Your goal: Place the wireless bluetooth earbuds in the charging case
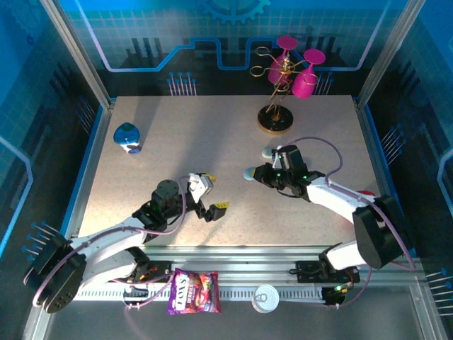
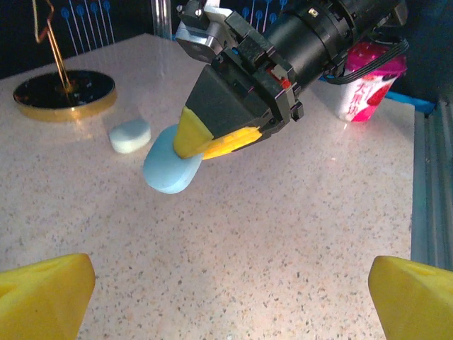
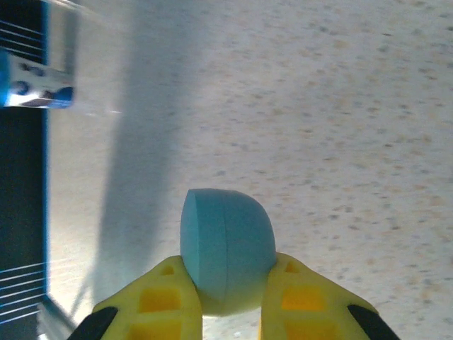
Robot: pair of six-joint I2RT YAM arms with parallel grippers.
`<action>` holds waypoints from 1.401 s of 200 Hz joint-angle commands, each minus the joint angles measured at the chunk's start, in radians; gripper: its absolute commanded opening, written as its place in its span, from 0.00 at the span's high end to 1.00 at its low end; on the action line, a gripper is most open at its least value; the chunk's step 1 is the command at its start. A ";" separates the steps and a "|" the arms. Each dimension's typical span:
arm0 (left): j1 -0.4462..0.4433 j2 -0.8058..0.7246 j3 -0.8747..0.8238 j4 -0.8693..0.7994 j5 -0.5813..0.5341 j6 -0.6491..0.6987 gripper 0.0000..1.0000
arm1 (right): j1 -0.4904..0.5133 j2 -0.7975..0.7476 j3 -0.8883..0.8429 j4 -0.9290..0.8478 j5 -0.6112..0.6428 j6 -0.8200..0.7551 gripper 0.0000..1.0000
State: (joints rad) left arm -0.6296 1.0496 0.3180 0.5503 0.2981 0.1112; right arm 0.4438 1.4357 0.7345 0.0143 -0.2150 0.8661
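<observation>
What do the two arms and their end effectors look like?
The left arm and right arm have white links, black joints and a looping purple cable each. The left end effector and right end effector have black bodies and yellow wedge-shaped fingers.

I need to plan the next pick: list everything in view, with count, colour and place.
light blue case: one, closed, clamped in the right gripper, mid-table
mint case: one, whitish, on the table just beyond the blue one
wire stand: one, gold, dark base, far right of centre
pink glasses: two, on the stand
blue-and-white object: one, far left, kind unclear
pink carton: one, right table edge
snack packet: one, purple, near rail
white lid: one, near rail
left gripper: open, near centre
right gripper: shut on the light blue case
</observation>
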 commanded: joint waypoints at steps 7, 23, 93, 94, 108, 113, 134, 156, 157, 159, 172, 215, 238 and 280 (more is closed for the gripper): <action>-0.010 0.039 -0.006 0.005 -0.020 0.022 0.01 | 0.000 0.062 0.008 0.006 0.089 -0.050 0.85; -0.010 0.052 -0.003 0.010 -0.016 0.023 0.01 | -0.001 0.097 0.006 0.011 0.097 -0.056 0.84; -0.009 0.031 0.015 0.034 -0.092 -0.024 0.01 | 0.001 0.091 -0.001 -0.025 0.153 -0.094 0.61; -0.009 0.030 0.015 0.032 -0.095 -0.024 0.01 | 0.001 0.089 -0.001 -0.026 0.155 -0.096 0.60; 0.004 0.012 0.025 0.017 -0.125 -0.022 0.01 | 0.000 0.049 0.003 -0.057 0.188 -0.122 0.46; 0.011 0.008 0.028 0.012 -0.136 -0.020 0.01 | 0.001 0.033 0.006 -0.070 0.203 -0.135 0.42; 0.046 -0.015 0.035 0.014 -0.210 -0.006 0.01 | -0.001 -0.042 0.021 -0.129 0.268 -0.211 0.28; 0.103 -0.059 0.032 0.004 -0.321 0.010 0.01 | 0.000 -0.131 0.018 -0.150 0.370 -0.345 0.08; 0.105 -0.061 0.032 0.003 -0.327 0.012 0.01 | 0.000 -0.135 0.017 -0.151 0.377 -0.353 0.07; 0.112 -0.065 0.033 0.000 -0.340 0.013 0.01 | -0.001 -0.143 0.015 -0.151 0.385 -0.366 0.05; 0.141 -0.095 0.037 -0.040 -0.432 0.034 0.01 | -0.002 -0.192 0.004 -0.145 0.455 -0.449 0.00; 0.264 -0.103 -0.035 -0.017 -0.619 0.034 0.01 | -0.014 -0.267 -0.130 0.080 0.673 -0.781 0.00; 0.348 -0.014 -0.082 0.092 -0.594 0.012 0.01 | -0.095 -0.254 -0.169 0.167 0.643 -0.803 0.00; 0.472 0.216 -0.075 0.316 -0.500 -0.028 0.01 | -0.241 -0.219 -0.329 0.593 0.558 -0.909 0.00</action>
State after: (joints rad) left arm -0.2012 1.1862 0.2325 0.6968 -0.2489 0.1097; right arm 0.2779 1.1847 0.4931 0.2687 0.3855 0.0498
